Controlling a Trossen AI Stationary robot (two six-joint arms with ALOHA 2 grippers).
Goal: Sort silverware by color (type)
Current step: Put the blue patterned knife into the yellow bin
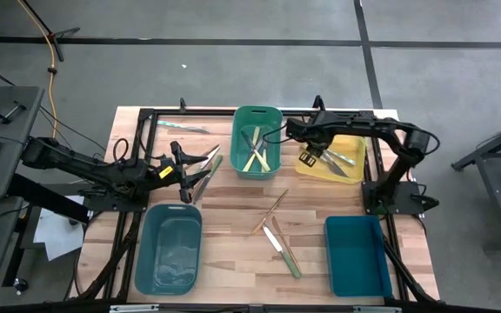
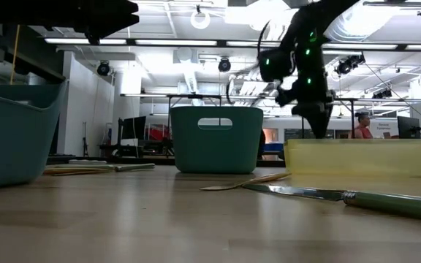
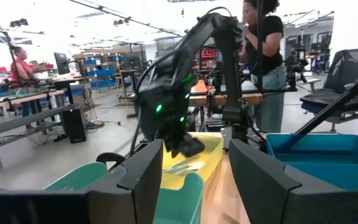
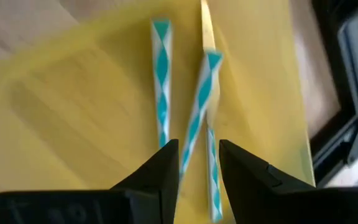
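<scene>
My right gripper (image 4: 197, 149) hangs open over the yellow bin (image 1: 352, 169), also seen in the high view (image 1: 310, 158). Three teal-striped utensils (image 4: 161, 81) lie on the bin's floor below it, one running under the gap between the fingers. My left gripper (image 1: 190, 178) is open at the table's left, beside two utensils (image 1: 209, 162) lying on the wood. The green bin (image 1: 257, 117) holds pale yellow utensils (image 1: 252, 156). More silverware lies loose mid-table: brown-handled pieces (image 1: 270, 211) and a green-handled knife (image 1: 283, 250).
Two teal bins sit at the near side, one left (image 1: 168, 248) and one right (image 1: 355, 252). Another utensil (image 1: 185, 128) lies near the far left corner. Black frame rails edge the table. People stand in the room beyond (image 3: 263, 56).
</scene>
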